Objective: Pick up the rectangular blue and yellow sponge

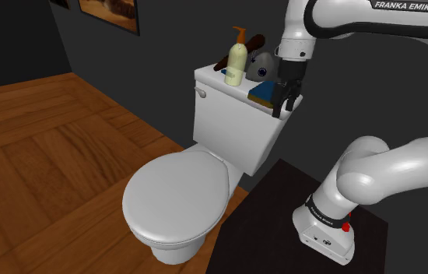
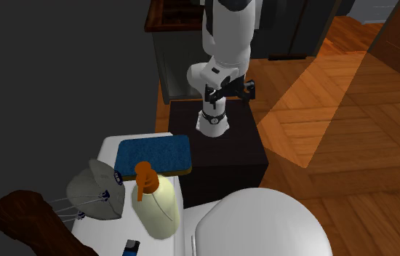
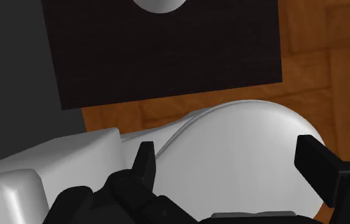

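Across the white toilet tank in the shoulder view, we see a cream pump bottle, then the flat rectangular blue sponge with a yellow edge (blue face up) at the tank's right end. Just right of it, the black fingers hang spread apart, gripping nothing.

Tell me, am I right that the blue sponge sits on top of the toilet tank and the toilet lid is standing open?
Not quite. The toilet lid is shut, lying flat over the bowl, as the shoulder view shows. The rest holds: the blue sponge does sit on top of the toilet tank.
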